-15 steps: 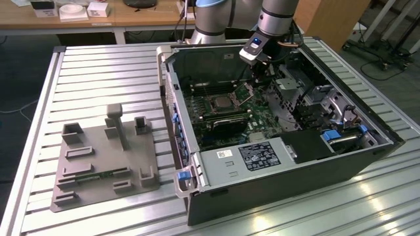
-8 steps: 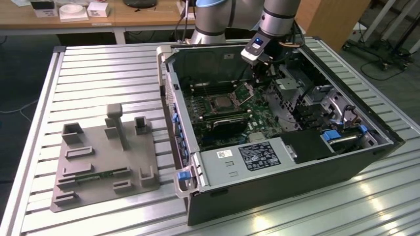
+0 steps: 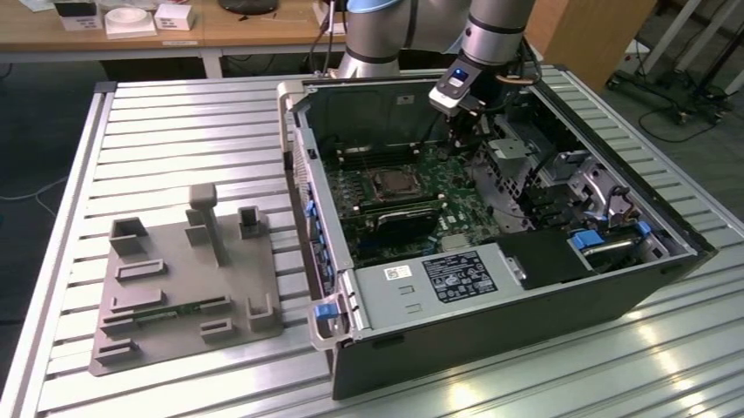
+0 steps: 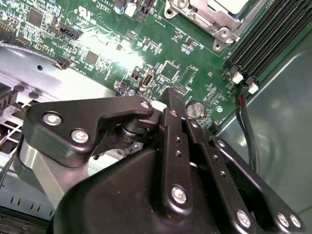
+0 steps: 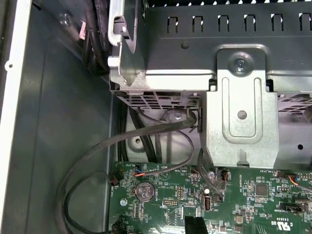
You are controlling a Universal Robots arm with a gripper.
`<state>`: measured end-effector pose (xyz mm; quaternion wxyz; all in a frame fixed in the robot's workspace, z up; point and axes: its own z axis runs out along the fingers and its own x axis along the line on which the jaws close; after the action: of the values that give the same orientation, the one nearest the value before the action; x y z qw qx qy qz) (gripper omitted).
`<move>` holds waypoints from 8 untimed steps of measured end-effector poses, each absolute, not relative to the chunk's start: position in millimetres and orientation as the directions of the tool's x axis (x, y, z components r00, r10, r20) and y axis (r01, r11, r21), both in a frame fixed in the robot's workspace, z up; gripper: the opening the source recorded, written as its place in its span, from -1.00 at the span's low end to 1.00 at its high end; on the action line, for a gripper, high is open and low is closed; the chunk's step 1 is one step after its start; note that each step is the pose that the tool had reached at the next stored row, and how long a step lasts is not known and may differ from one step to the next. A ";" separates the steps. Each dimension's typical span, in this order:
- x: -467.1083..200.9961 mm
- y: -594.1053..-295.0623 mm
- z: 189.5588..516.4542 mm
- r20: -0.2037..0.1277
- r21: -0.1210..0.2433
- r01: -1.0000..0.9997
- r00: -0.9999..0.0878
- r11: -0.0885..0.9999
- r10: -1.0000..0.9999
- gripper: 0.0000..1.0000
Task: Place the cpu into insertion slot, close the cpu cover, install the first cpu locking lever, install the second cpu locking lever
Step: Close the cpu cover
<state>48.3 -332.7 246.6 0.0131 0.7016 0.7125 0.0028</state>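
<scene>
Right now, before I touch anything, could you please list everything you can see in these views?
table: 1, silvery slatted metal, under everything
fixture tray: 1, grey, on the table, at the exterior view's left of the case
computer case: 1, black, open, on the table
circuit board: 1, green, inside the case
insertion slot: 1, silvery rim, on the board
memory slots: several, black, beside the slot
power supply box: 1, grey, labelled, at the case's near end
drive cage: 1, silvery, beside the board
cables: several, black, along the case wall
coin battery: 1, silvery, on the board
arm: 1, grey, above the case
gripper: 1, black, over the board
</scene>
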 end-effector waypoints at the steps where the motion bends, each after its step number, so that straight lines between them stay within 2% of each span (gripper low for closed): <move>1: 48.1 -332.7 246.5 -0.015 0.022 1.000 -0.015 0.016 1.000 -0.80; 8: 42.1 -332.7 245.9 -0.014 0.023 1.000 -0.015 0.016 1.000 -0.80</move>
<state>42.1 -332.7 245.9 0.0130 0.7015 0.7125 0.0030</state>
